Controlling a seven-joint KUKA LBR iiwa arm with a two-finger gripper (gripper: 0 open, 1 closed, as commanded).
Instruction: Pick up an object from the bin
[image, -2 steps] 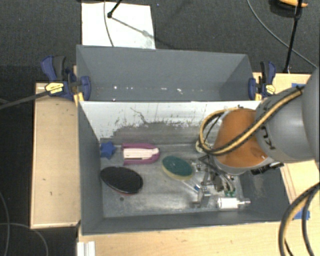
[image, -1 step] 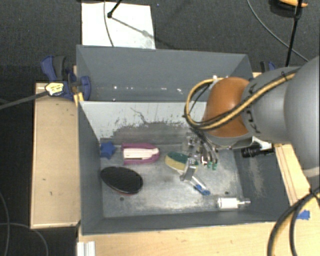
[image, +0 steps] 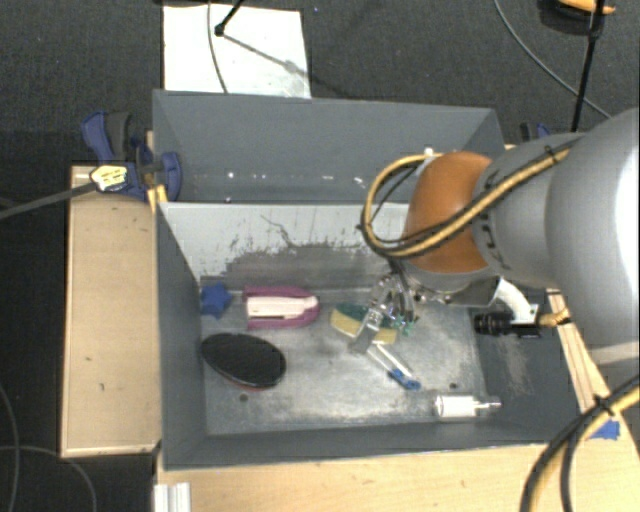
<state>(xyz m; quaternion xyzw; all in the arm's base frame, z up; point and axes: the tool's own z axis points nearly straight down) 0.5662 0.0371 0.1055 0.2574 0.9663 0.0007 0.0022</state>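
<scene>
Grey metal bin (image: 180, 330), contents noted left to right. Far left of the floor, against the back wall: small blue piece (image: 214, 298). In front of it, and apart from it: black oval pad (image: 243, 360), lying flat. Just right of the blue piece: pink-and-white stapler-shaped item (image: 282, 307), lying lengthwise along the back wall. Centre of the floor: tan block (image: 347, 321) with a darker top edge. The gripper (image: 385, 318) is low over the floor directly at this block's right side. Contact between the two: cannot tell. Claw state: cannot tell, as the tip is cluttered against the block and the wrist. Just below the gripper: clear stick with a blue tip (image: 397, 368), angled down to the right. Front right corner: white tube (image: 462, 406), lying along the front wall, well apart from the gripper. Right side, under the arm's grey link: small black cylinder (image: 500, 323), part of the arm's cabling, not a bin item.
</scene>
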